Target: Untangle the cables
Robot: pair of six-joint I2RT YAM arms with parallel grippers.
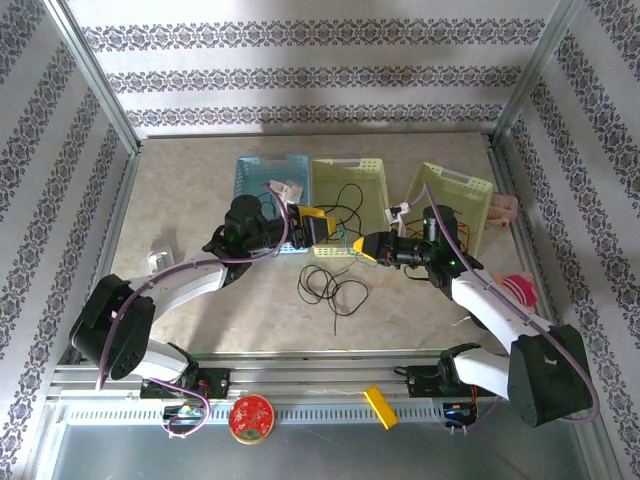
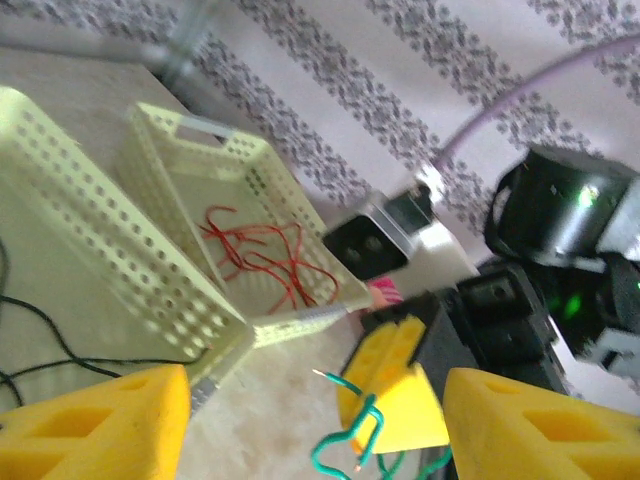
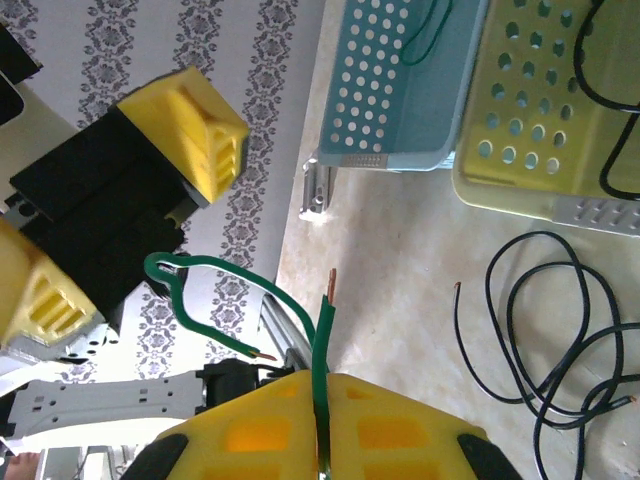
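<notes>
**Near edge.** At the bottom of the overhead frame, a red disc (image 1: 251,418) and a yellow block (image 1: 380,406) lie on the metal rail by the arm bases.

**Centre frame.** Just above them, a black cable (image 1: 335,288) lies in loose loops on the beige surface (image 1: 200,300), touched by neither arm.

**The arms.** Above it the two arms meet nose to nose.
- The right pincer (image 3: 322,385) is clamped tight on a green cable (image 3: 322,325), its yellow pads pressed together with the strand running up between them.
- The cable's bare copper tip points toward the top of the right wrist frame. A second length curls off in a hook to the left.
- The left pincer (image 2: 318,415) faces it with its jaws spread wide, gripping nothing.
- In the left wrist frame the green curl shows in the gap between its yellow fingers (image 2: 100,425), touching neither.

**The baskets.** Beyond the pincers, three perforated baskets sit in a row across the upper middle of the overhead frame.
- The blue basket (image 1: 255,185), at left, holds a second green cable (image 3: 430,30).
- The middle pale-green basket (image 1: 345,165) holds a second black cable (image 1: 350,200).
- The right pale-green basket (image 1: 460,180) holds a tangle of red cables (image 2: 265,255).

**Background.** Behind them a patterned wall (image 1: 300,70) closes off the top of the frame.
</notes>
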